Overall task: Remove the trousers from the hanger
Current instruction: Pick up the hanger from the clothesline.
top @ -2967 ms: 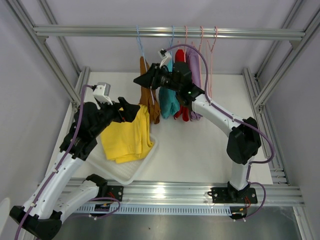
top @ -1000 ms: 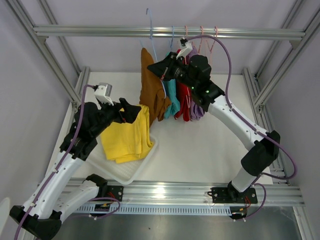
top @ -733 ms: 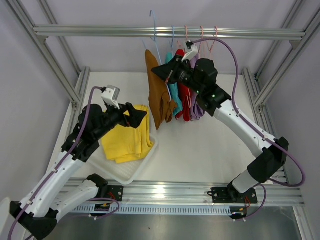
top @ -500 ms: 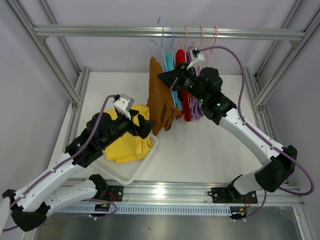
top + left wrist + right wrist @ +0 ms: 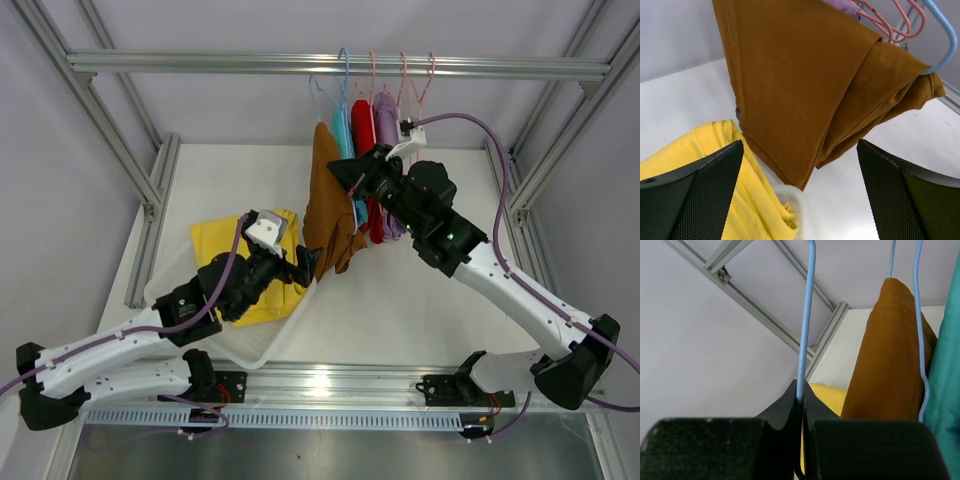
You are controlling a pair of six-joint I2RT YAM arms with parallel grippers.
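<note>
**Brown trousers held out on the hanger, open left gripper beneath them**

Nearest the arm bases, the yellow trousers (image 5: 218,242) lie folded in the white tray (image 5: 262,340).

The left gripper (image 5: 305,263) hovers over the tray's right rim. Its jaws are spread wide and hold nothing. In the left wrist view the lower fold of the brown trousers (image 5: 805,90) hangs between and just beyond the two fingers, without touching them.

The brown trousers are draped over the bar of the blue hanger (image 5: 805,315). The cloth looks soft, light and limp. In my judgement it will slide off the smooth bar under a steady pull, though it may bunch or drag the hanger with it. The thick folded lower edge is the best place to take hold, because the layers there are stacked.

Above, the right gripper (image 5: 801,400) is clamped on the hanger's side wire. The hook appears to be clear of the rail (image 5: 200,63).

Farthest back, the teal trousers (image 5: 343,125), the red trousers (image 5: 362,125) and the lilac trousers (image 5: 385,115) hang from the rail on their own hangers.
</note>
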